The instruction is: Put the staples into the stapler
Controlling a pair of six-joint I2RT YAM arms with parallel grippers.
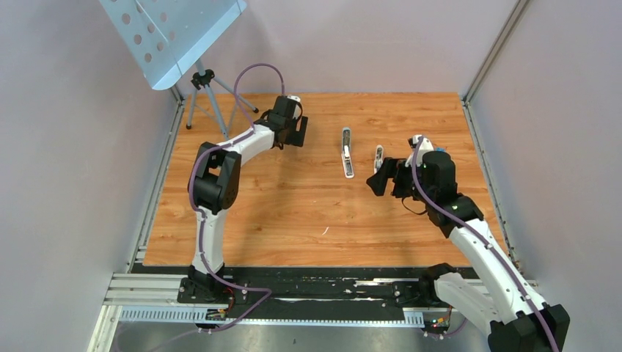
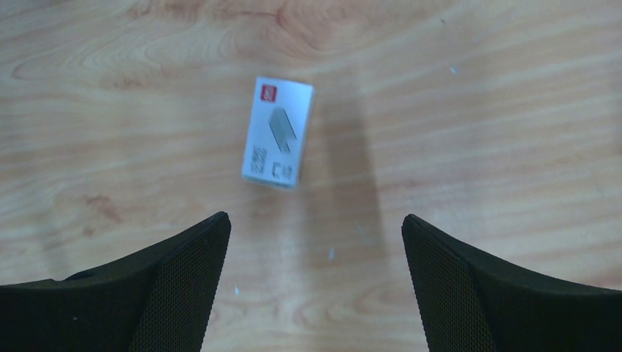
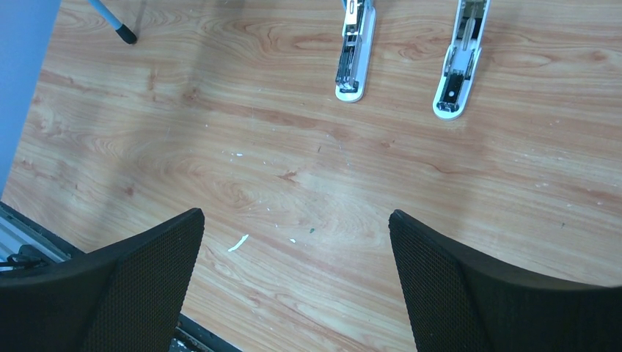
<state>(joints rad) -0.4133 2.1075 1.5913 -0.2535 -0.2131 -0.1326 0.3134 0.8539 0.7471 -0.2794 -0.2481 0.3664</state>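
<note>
The stapler lies in the middle of the far table, slim and white with its metal channel showing. A second, shorter piece like it lies just to its right. Both show at the top of the right wrist view, the stapler and the other piece. My right gripper is open and empty, just short of them. My left gripper is open and empty at the far left, with a small white box lying just beyond its fingers. No loose staples show in any view.
A perforated pale-blue panel on a tripod stands at the back left corner; one tripod foot shows in the right wrist view. Grey walls close three sides. A metal rail runs along the near edge.
</note>
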